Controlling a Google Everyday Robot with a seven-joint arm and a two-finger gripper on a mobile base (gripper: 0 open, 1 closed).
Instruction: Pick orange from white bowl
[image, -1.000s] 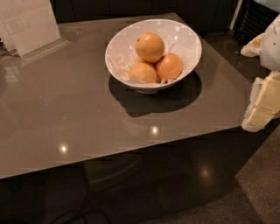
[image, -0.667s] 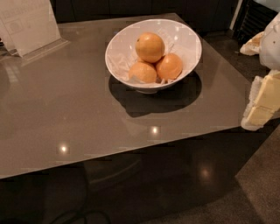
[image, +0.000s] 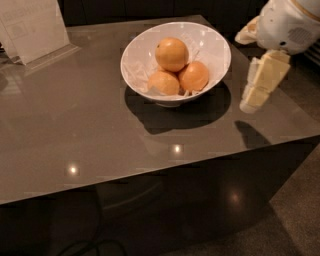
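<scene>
1. My gripper (image: 260, 82) hangs just right of the white bowl (image: 212, 45), above the table (image: 100, 135) — fully open.
2. It has swung in from the table's right edge — approach underway.
3. The orange (image: 171, 54) sits unpicked atop two smaller oranges (image: 194, 76) in the bowl.

Cream blocky gripper (image: 251, 100) at right, rounded white arm (image: 287, 22).
</scene>
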